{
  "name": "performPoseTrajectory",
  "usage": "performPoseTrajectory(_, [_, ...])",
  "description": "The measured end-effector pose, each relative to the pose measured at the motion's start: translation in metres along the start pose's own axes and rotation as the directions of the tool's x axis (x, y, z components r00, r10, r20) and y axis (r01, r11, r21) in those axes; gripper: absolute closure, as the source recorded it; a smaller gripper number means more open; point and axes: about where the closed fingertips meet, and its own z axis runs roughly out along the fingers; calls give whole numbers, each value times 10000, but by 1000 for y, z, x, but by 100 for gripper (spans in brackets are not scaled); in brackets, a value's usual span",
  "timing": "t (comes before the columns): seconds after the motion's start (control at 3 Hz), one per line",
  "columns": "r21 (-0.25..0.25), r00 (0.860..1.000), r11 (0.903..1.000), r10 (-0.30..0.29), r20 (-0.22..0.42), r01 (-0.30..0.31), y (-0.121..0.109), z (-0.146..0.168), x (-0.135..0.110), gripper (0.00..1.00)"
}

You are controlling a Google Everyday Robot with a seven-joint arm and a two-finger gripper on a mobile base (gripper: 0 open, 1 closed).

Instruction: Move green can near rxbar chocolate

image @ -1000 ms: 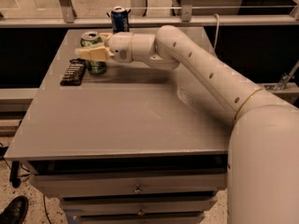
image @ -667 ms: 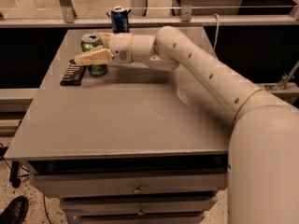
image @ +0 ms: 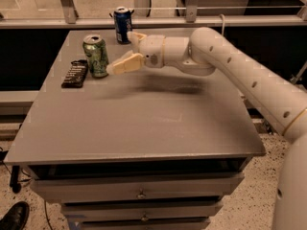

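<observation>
Green metal drink can with a silver top (image: 96,56) standing upright on the grey counter (image: 144,123), just beside the flat dark snack-bar wrapper (image: 75,74), with the white gripper (image: 120,52) on its opposite side, fingers (image: 125,64) spread and grasping nothing, and a blue can (image: 123,25) behind.

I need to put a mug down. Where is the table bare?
The whole front half of the table is bare. The far-left corner is crowded: rxbar chocolate, green can, blue can, and the open gripper beside the green can.

One raised view looks down across the table (image: 144,123), tool (image: 119,52) upper-left.
</observation>
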Motion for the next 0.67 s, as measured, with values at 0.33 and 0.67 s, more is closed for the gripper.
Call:
performPoseTrajectory(0.33, [1285,9964,9901,-472,-702,560,0,-93,-14,0])
performPoseTrajectory(0.67, [1563,9962,9859,-488,-716,596,-2,-110,-17,0])
